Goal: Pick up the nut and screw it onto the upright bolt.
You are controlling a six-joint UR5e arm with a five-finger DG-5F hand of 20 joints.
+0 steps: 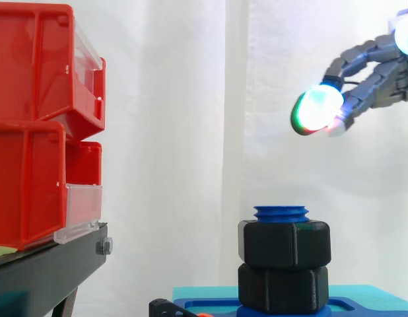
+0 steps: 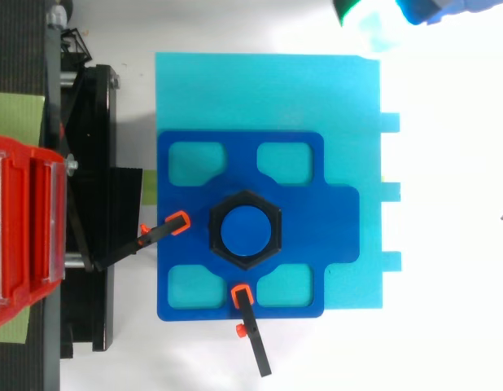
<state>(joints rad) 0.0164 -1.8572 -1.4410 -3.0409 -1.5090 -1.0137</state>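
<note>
Currently the hand (image 1: 379, 79) hangs in the air in the side view, its curled fingers drawn together so that the glowing fingertips (image 1: 316, 109) meet, with nothing between them. Well below it, on the side its fingertips point to, the blue bolt (image 1: 280, 212) stands upright. A black nut (image 1: 284, 243) sits threaded on the bolt just under the bolt's top, and the top threads show above it. A second black nut (image 1: 283, 288) sits directly under the first, touching it, down at the dark blue plate (image 2: 317, 236) that carries the bolt.

From above, the nut shows as a black hexagon around the round blue bolt end, well apart from the hand, which glows at the picture's upper edge. The plate lies on a light blue board (image 2: 349, 90) on the white surface (image 2: 447, 285). Two black clamps with orange tips (image 2: 166, 228) (image 2: 250, 326) grip the plate's edges on the sides away from the hand.

Farther from the hand, beyond the bolt, stacked red bins (image 1: 32, 132) rest on a black stand (image 1: 45, 271), before a white curtain (image 1: 191, 99).
</note>
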